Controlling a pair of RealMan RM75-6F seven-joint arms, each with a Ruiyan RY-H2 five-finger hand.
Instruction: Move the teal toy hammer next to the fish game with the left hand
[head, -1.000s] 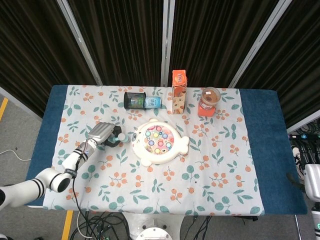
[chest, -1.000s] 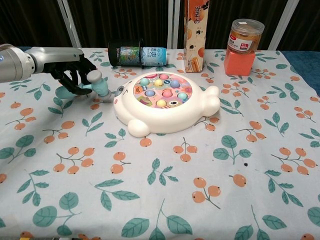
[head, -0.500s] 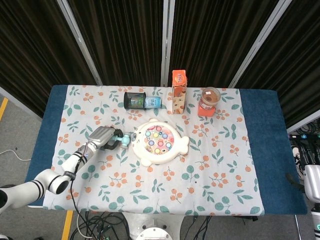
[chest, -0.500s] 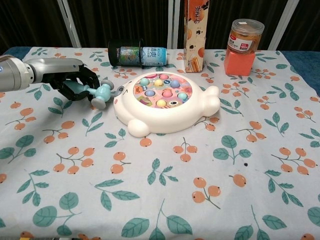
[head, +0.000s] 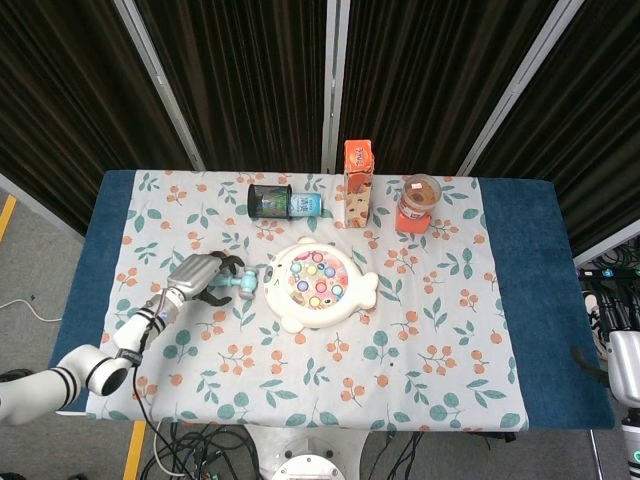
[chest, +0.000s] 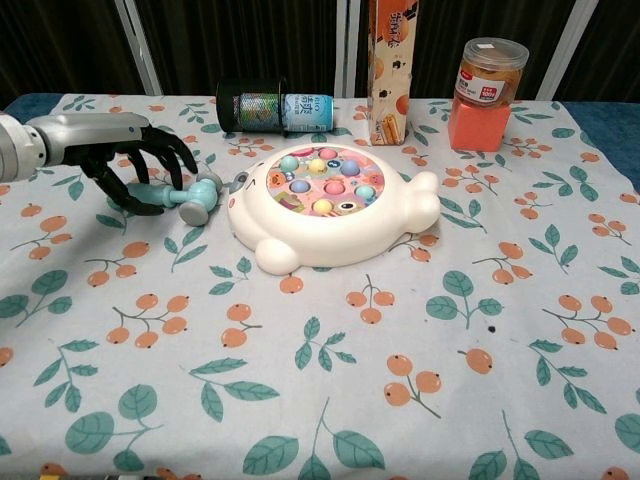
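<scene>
The table with the leaf-and-berry cloth takes up most of what I'm seeing, and dead centre on it is the fish game, white body with the coloured fish pockets on top. Off its left side the left hand sits low over the cloth with the fingers spread and curled downward, nothing gripped in it as far as I can see. The teal toy hammer is lying flat on the cloth just left of the fish game, long axis running roughly left-right, head end toward the game and nearly touching its rim, handle end pointing back under my fingertips. Whether a fingertip is brushing the handle I can't tell from either camera. Compared with half a second ago, the hammer was up in the hand's grip with the head tilted down; now it's down on the cloth and the fingers have opened off it. Right hand is only partly showing, at the right edge of the head view. The head view gives me the whole forearm coming in from bottom left and shows the gap between hammer head and game from above; the chest view is the one that shows the fingers arched clear of the handle. At the back are the orange carton, the orange-based jar and the dark can lying on its side.
</scene>
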